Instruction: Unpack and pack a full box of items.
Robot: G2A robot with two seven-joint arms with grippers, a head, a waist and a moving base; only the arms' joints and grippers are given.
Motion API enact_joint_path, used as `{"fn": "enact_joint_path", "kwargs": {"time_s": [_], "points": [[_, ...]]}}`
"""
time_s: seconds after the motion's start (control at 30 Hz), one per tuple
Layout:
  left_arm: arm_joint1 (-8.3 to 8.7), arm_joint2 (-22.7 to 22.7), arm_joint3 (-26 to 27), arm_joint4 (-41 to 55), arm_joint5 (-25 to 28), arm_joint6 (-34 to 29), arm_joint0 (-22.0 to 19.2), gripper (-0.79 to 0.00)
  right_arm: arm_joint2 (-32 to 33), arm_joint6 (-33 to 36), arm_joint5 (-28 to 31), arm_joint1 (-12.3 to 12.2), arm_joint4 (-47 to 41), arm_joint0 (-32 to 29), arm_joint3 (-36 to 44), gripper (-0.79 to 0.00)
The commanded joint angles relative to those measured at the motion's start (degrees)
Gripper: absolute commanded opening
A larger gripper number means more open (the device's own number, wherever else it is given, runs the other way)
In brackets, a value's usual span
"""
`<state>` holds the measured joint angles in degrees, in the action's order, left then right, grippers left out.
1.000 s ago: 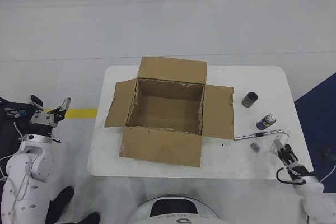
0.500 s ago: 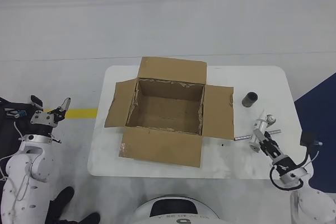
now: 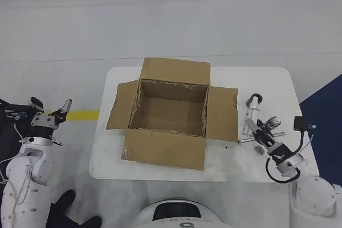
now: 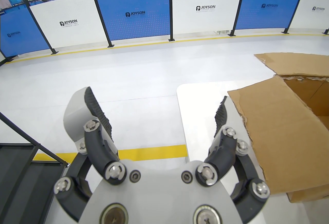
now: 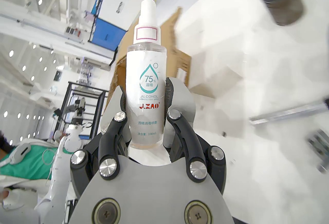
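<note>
The open cardboard box (image 3: 170, 108) stands mid-table with all flaps spread, and its inside looks bare. Just right of its right flap, my right gripper (image 3: 252, 121) is shut on a clear spray bottle (image 5: 146, 73) with a white cap; that bottle (image 3: 252, 112) points toward the table's far side. My left gripper (image 3: 51, 109) hangs open off the table's left edge, over the floor; its fingers (image 4: 99, 112) hold nothing, with the box flap (image 4: 272, 132) off to one side.
On the white table (image 3: 159, 165) right of the box lie a dark cylinder (image 3: 255, 100), a small purple can (image 3: 270, 123), a thin metal bar (image 3: 278, 134) and a small metal part (image 5: 318, 144). A black rack (image 4: 23, 171) stands by the left arm.
My right arm has come up from the table's front right corner toward the box, carrying the spray bottle. The left arm has kept still.
</note>
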<state>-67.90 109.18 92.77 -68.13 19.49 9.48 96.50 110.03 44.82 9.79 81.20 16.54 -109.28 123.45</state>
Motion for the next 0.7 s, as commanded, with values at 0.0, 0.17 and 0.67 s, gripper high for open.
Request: {"fn": "enact_joint_path", "kwargs": {"time_s": [0.0, 0.17, 0.67], "points": [[0.0, 0.0, 0.0, 0.0, 0.0, 0.0, 0.0, 0.0, -3.46, 2.55, -4.3, -0.34, 3.35, 4.33, 1.92, -0.785], [0.0, 0.0, 0.0, 0.0, 0.0, 0.0, 0.0, 0.0, -17.04, 8.11, -13.84, -0.88, 17.12, 14.65, 1.24, -0.785], [0.0, 0.0, 0.0, 0.0, 0.0, 0.0, 0.0, 0.0, -41.8, 9.74, -26.87, -0.05, 35.53, 31.78, -15.9, -0.637]]}}
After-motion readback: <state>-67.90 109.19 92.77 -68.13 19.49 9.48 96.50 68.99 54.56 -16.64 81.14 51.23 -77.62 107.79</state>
